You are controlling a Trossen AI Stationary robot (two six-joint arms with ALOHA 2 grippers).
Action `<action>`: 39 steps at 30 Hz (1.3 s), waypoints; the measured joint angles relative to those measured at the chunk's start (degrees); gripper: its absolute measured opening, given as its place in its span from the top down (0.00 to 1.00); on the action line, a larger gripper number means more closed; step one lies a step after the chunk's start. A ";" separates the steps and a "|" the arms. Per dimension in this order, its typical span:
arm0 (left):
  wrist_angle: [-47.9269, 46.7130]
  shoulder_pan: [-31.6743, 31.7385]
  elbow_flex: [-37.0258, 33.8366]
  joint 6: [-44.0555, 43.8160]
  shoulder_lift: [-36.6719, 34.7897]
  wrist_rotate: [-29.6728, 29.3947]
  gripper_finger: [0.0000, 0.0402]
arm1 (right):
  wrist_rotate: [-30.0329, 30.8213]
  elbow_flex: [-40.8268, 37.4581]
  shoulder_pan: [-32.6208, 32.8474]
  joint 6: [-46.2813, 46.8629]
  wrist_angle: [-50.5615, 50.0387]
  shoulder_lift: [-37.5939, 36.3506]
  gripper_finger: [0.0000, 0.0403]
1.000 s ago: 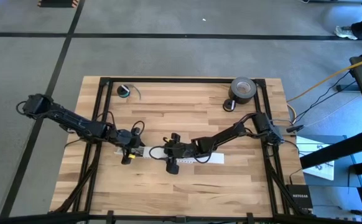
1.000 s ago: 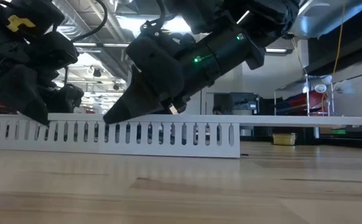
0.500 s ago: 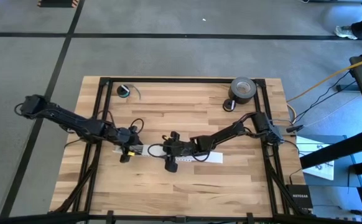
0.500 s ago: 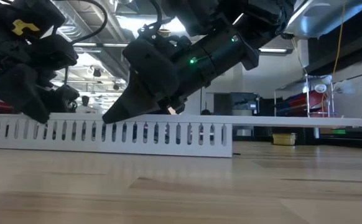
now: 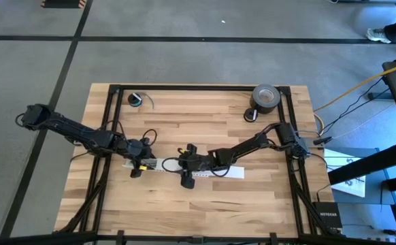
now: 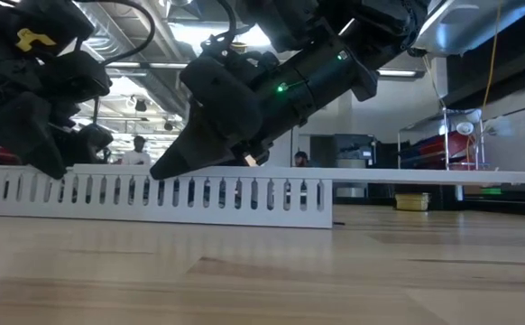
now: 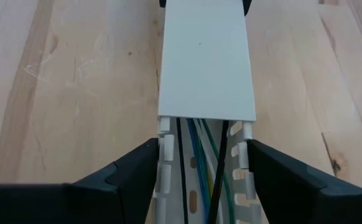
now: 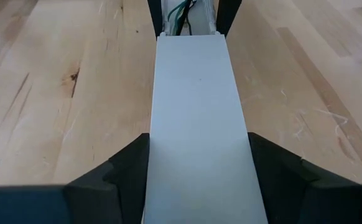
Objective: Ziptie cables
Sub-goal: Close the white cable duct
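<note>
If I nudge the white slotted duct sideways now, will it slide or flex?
The white slotted duct probably slides rather than flexes: it lies straight and flat on the table. Looks light. The cables inside would likely ride along.

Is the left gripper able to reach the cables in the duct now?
Probably not. The left gripper straddles the white duct, and the cables lie inside between its walls. Most of their length is under the flat cover; only a short stretch shows.
</note>
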 joint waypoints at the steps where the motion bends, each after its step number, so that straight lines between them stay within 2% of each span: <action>1: 0.36 0.21 -0.02 0.09 0.20 0.12 0.44 | -0.02 -0.02 0.00 -0.07 0.00 -0.02 0.48; 5: 1.26 0.80 0.05 2.18 0.99 0.47 0.36 | -0.01 -0.09 0.03 -0.35 0.10 -0.04 0.48; 9: -2.22 0.94 2.99 4.42 0.74 0.16 0.29 | -0.15 -0.09 0.02 -0.35 0.13 -0.04 0.48; 14: -15.76 0.90 9.38 0.85 0.16 -0.49 0.28 | -0.38 -0.11 0.02 -0.37 0.17 -0.04 0.48; 18: -23.52 0.10 9.85 -6.03 0.16 -0.93 0.28 | -0.46 -0.13 0.04 -0.39 0.22 -0.04 0.48; 24: -22.01 -2.87 8.11 -10.69 0.18 -3.57 0.28 | -0.84 -0.15 0.04 -1.55 0.28 -0.04 0.48; 30: -17.29 -5.30 3.92 -10.75 0.96 -4.36 0.28 | -0.92 -0.15 0.04 -1.70 0.25 -0.04 0.48; 39: -10.69 -6.66 1.49 -7.30 1.03 -5.65 0.28 | -1.03 -0.15 0.07 -3.17 -0.32 -0.04 0.48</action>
